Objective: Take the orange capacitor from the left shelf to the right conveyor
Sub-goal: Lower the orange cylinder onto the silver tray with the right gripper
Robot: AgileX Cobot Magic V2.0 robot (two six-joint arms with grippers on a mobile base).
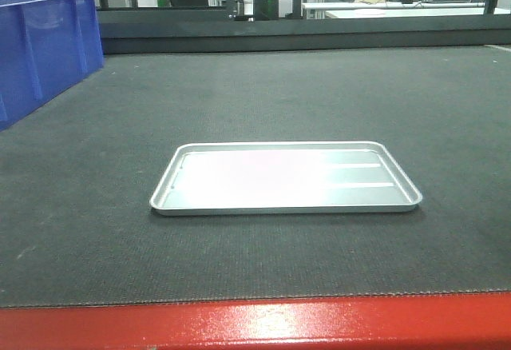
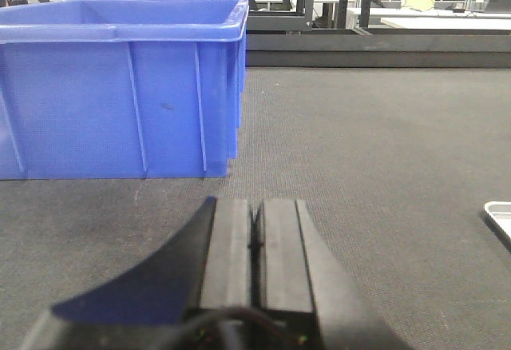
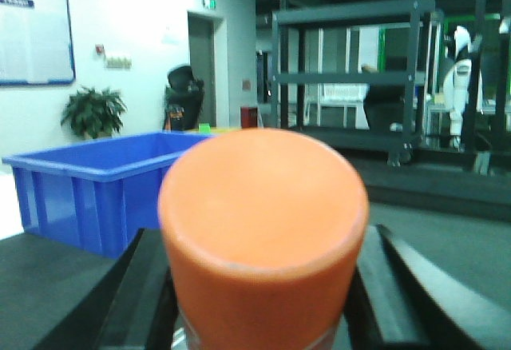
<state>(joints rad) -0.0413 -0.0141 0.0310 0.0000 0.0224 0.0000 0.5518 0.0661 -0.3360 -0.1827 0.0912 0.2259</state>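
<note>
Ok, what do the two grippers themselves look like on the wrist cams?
Both are matte black with no markings visible. The left gripper shows two flat, rectangular, square-tipped pads beside a curved black shell, with what looks like a dark cable looping at the base. The right gripper shows only blurred, wedge-shaped black fingers at either side.

orange capacitor: smooth, round end toward camera, held in right gripper | conveyor: dark belt, red edge

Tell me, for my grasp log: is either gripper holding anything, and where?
Right gripper holds the orange capacitor by its opposite sides, below its end face; left gripper is shut, empty.
</note>
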